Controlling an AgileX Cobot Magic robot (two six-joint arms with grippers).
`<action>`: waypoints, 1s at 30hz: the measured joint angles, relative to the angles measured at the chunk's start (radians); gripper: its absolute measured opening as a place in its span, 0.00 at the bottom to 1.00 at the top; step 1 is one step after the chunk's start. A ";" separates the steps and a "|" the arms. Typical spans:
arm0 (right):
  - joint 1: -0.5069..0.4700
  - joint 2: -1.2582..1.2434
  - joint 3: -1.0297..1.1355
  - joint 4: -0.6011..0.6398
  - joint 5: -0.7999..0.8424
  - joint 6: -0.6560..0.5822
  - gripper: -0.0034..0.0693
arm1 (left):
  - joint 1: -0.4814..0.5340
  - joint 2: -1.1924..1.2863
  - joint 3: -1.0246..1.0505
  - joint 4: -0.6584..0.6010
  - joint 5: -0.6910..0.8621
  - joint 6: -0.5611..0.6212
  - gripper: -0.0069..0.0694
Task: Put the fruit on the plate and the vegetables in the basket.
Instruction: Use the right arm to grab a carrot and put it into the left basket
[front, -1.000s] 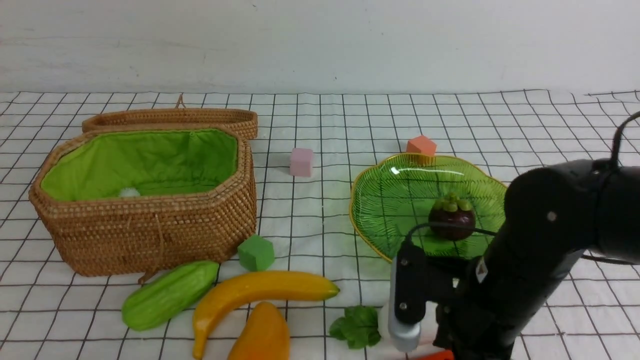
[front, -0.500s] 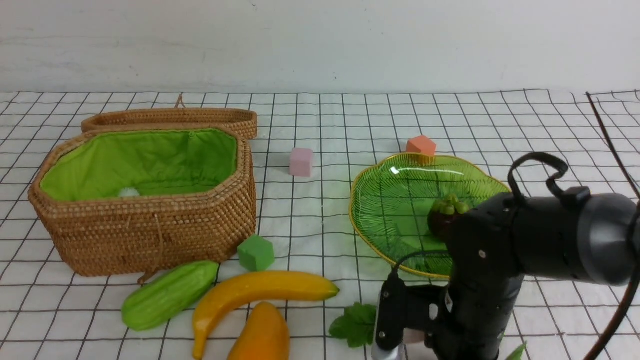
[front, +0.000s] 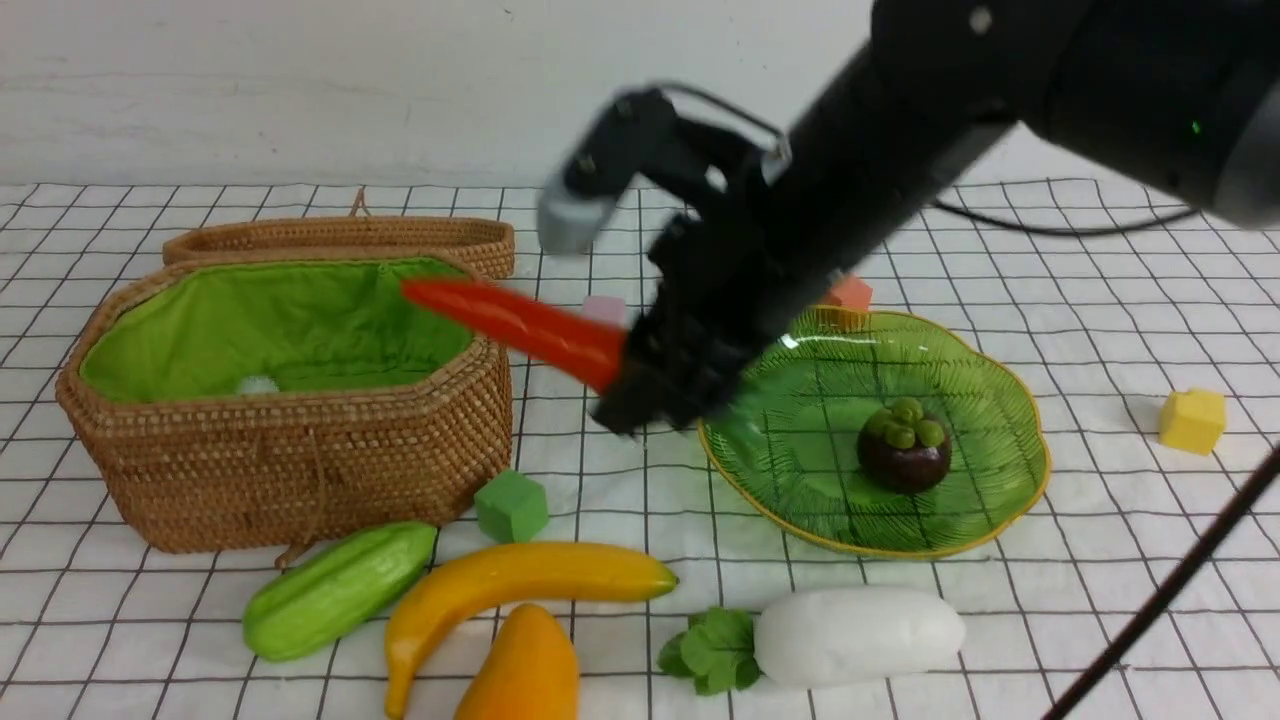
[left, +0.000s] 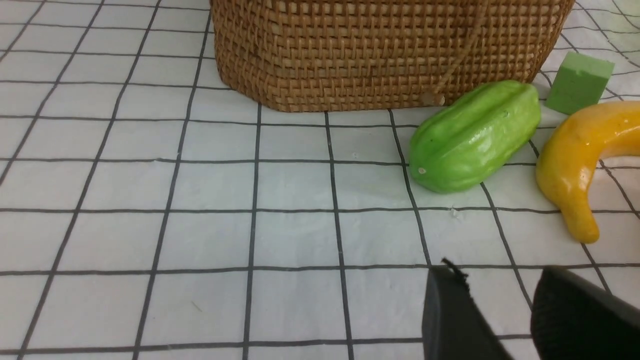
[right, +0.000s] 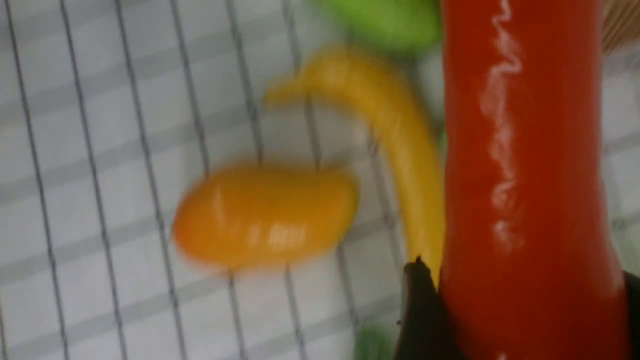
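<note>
My right gripper is shut on the thick end of the orange-red carrot, held in the air with its tip over the right rim of the open wicker basket. Both fingers press the carrot in the right wrist view. The mangosteen sits in the green plate. On the cloth in front lie the gourd, banana, mango and white radish. My left gripper is open and empty, low over the cloth near the gourd.
Foam cubes lie around: green by the basket's front corner, pink behind the carrot, orange behind the plate, yellow at far right. The basket lid lies open behind the basket. A black cable crosses the front right.
The right arm has risen from low at the front right and swung left toward the basket, carrying the carrot. The radish and the yellow cube have come into view.
</note>
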 joint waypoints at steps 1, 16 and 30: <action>0.000 0.056 -0.079 0.070 -0.053 0.001 0.60 | 0.000 0.000 0.000 0.000 0.000 0.000 0.40; 0.050 0.570 -0.475 0.345 -0.499 0.004 0.61 | 0.000 0.000 0.000 0.000 0.000 0.000 0.40; 0.038 0.405 -0.488 0.139 -0.121 0.015 0.93 | 0.000 0.000 0.000 0.000 0.000 0.000 0.40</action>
